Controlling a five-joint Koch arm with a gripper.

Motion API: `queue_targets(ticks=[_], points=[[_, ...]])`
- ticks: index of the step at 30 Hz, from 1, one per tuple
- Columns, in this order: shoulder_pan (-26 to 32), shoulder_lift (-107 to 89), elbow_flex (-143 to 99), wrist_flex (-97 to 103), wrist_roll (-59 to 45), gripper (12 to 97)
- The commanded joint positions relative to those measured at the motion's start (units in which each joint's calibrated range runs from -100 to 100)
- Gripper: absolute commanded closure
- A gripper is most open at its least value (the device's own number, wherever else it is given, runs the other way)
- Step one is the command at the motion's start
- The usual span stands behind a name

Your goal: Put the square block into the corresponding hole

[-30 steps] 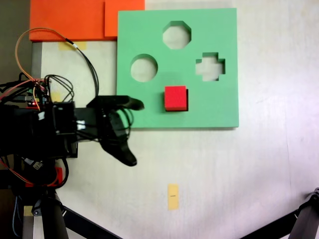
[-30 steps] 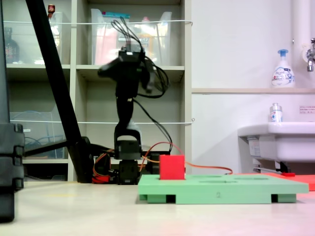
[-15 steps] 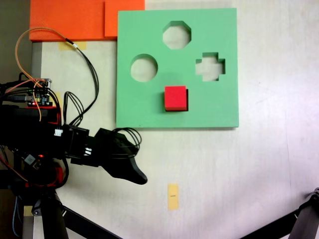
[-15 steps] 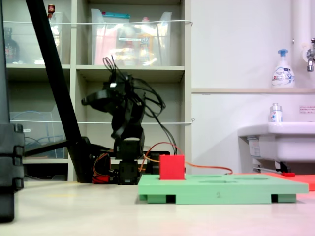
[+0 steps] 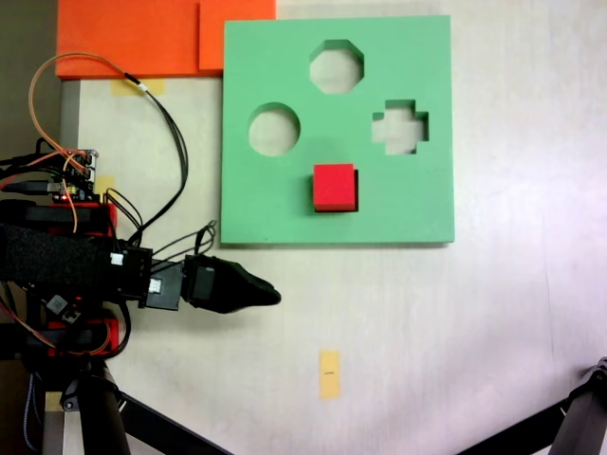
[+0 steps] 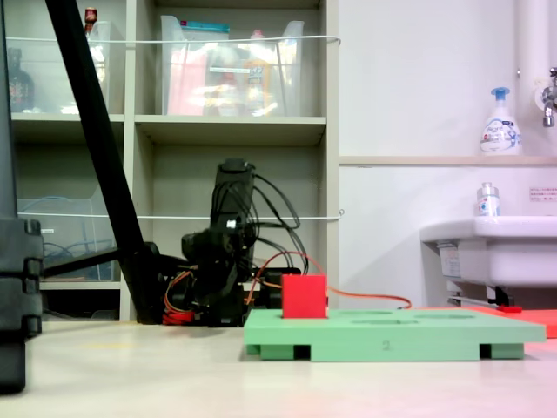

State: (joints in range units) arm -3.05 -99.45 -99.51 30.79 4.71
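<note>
The red square block (image 5: 334,187) sits in the square hole (image 5: 357,190) of the green foam board (image 5: 285,204), with a thin dark gap at its right and lower sides. From the side, the block (image 6: 304,296) stands well above the board (image 6: 392,335). My gripper (image 5: 269,297) is off the board, below its lower left corner in a fixed view. Its jaws taper to one tip, shut and holding nothing. The folded arm (image 6: 222,261) is low behind the board's left end.
The board also has round (image 5: 274,130), octagonal (image 5: 337,66) and cross-shaped (image 5: 399,127) cutouts. Orange foam sheets (image 5: 142,38) lie at the top left. A yellow tape strip (image 5: 329,373) marks the table below. Tripod legs (image 5: 583,417) stand at the lower corners. Cables (image 5: 166,123) loop beside the board.
The arm has pulled back from the board's left edge, swung down the overhead view and folded low. The open jaws have come together. The red block has stayed in the hole.
</note>
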Motion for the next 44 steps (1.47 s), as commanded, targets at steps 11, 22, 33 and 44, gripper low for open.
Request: queue_targets(ticks=[11, 22, 33, 44], points=[[1.37, -0.55, -0.49, -30.74, -0.54, 61.3], [2.00, -0.55, -0.49, -28.81, -0.54, 59.5], [2.00, -0.55, -0.49, -28.81, -0.54, 59.5], [2.00, -0.55, -0.49, -28.81, -0.54, 59.5]])
